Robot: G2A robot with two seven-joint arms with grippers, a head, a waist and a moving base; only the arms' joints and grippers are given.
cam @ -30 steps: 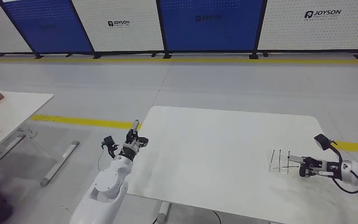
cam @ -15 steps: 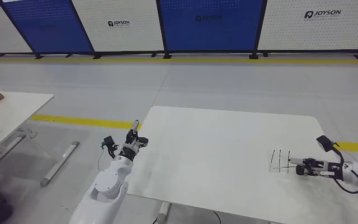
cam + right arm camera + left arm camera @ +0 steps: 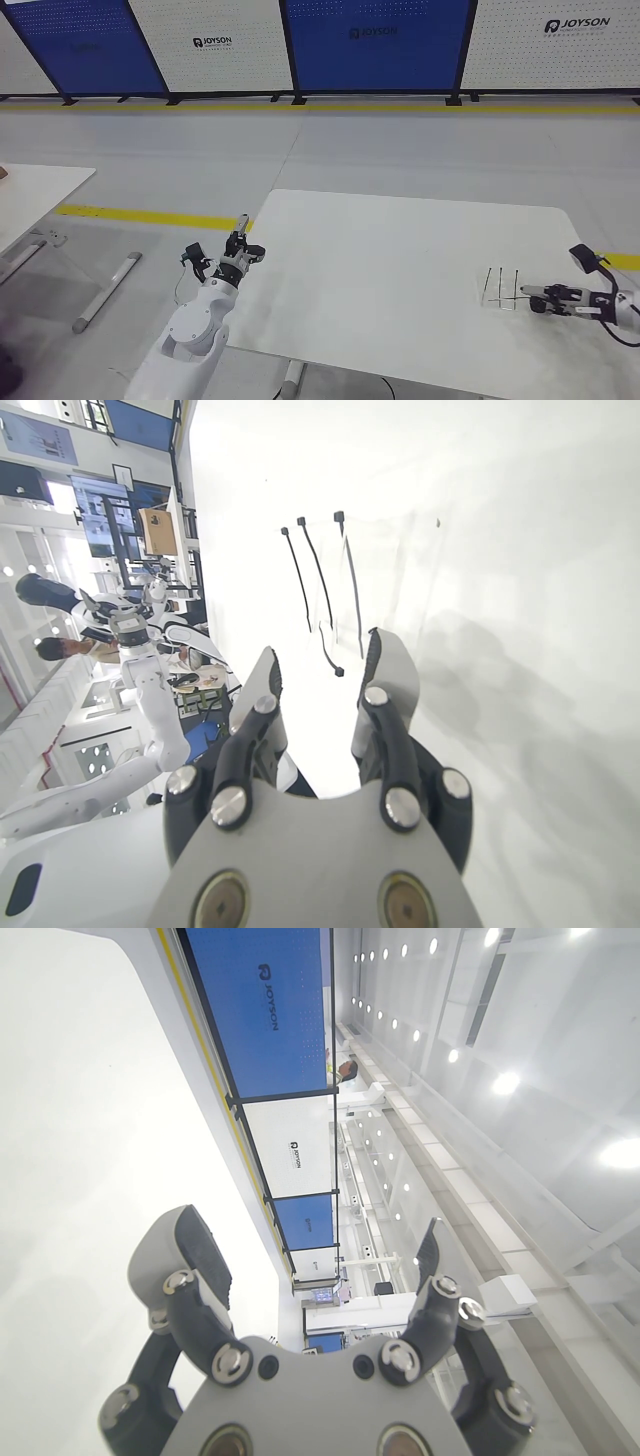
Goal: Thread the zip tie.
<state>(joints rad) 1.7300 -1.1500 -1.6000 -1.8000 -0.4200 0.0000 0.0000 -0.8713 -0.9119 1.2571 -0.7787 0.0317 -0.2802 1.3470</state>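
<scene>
The right gripper (image 3: 324, 660) is open a fair way and holds nothing. It hangs low over the white bench (image 3: 400, 270), close to the bench's right edge. Just in front of its tips lie the zip ties (image 3: 351, 580), thin and black. Three long ones lie side by side, a little apart, with their small square heads at the ends far from the gripper. A fourth zip tie (image 3: 330, 657), short and bent, lies closest. In the right wrist view its head shows in the gap between the two tips. I cannot tell if the gripper touches it. The left gripper (image 3: 315, 1253) is open wide and holds nothing. It sits at the bench's left edge, pointing level, far from the zip ties. A wide stretch of white bench lies between the two grippers.
</scene>
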